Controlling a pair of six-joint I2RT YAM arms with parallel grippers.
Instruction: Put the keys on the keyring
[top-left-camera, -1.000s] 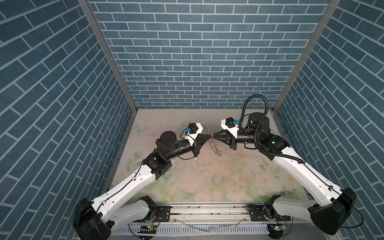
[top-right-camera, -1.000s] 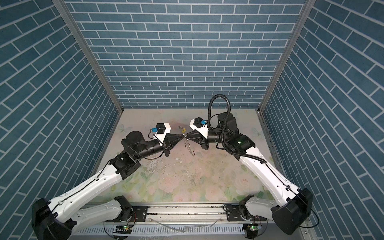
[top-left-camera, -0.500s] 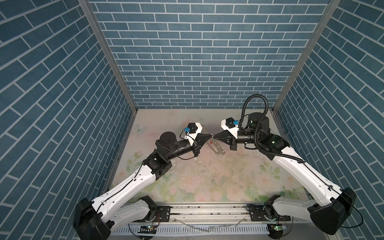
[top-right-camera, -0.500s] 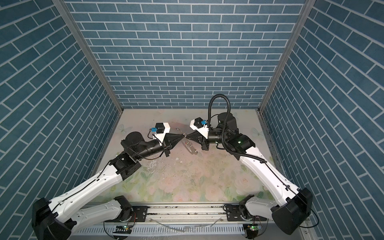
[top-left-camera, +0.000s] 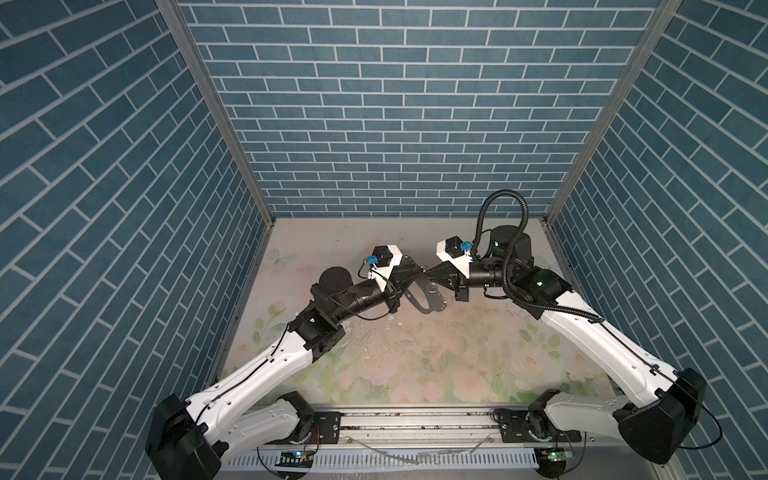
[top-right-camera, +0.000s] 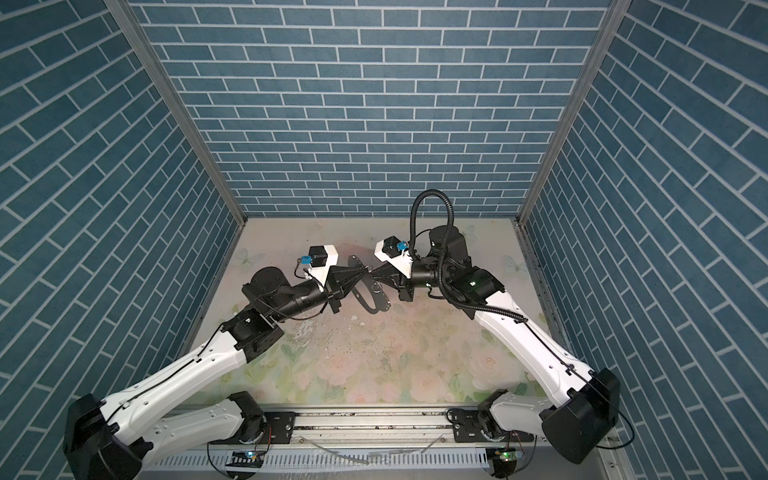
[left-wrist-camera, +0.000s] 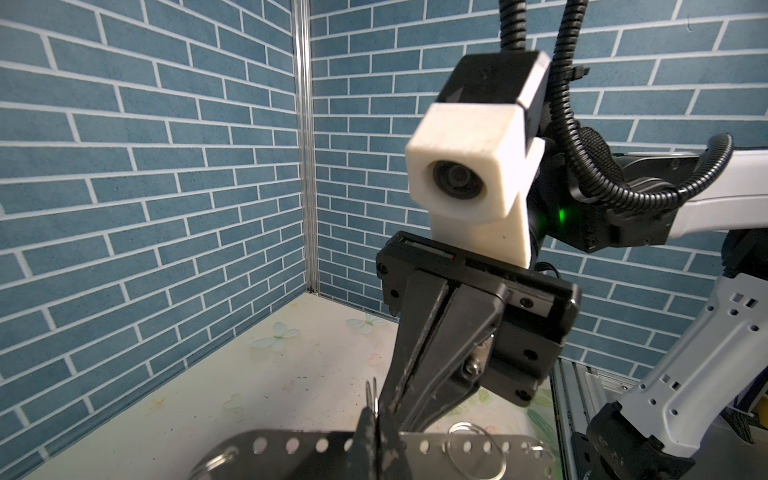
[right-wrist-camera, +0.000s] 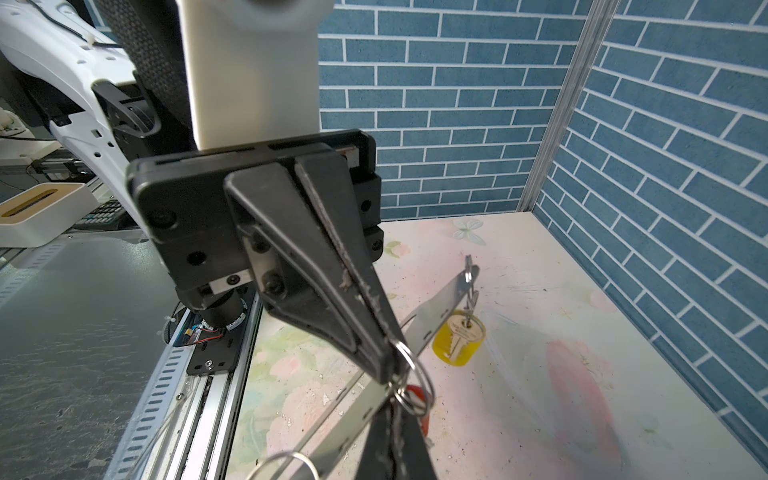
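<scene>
top views both show the floral table (top-left-camera: 415, 365), boxed on three sides by blue brick walls (top-left-camera: 395, 124), with the left gripper (top-left-camera: 422, 273) and right gripper (top-left-camera: 430, 274) meeting nose to nose over its rear middle. the keyring (left-wrist-camera: 307, 463), a strap loop edged with small silver rings (left-wrist-camera: 469, 424), is held up off the surface right at that meeting point. one end reaches toward the back past the fingertips and the other toward the front. the left gripper's fingers are pressed together on the strap's edge at a ring. the right gripper's fingers are likewise together just beside them, though whether they pinch strap or ring cannot be told. in the right wrist view the yellow-tagged key (right-wrist-camera: 457, 338) hangs from a ring at the strap's far end. the red tag (right-wrist-camera: 417, 394) peeks out behind the rings at the fingertips. the back wall is near but apart, and open table runs forward to the rail (top-left-camera: 415, 424) and out to both sides.
</scene>
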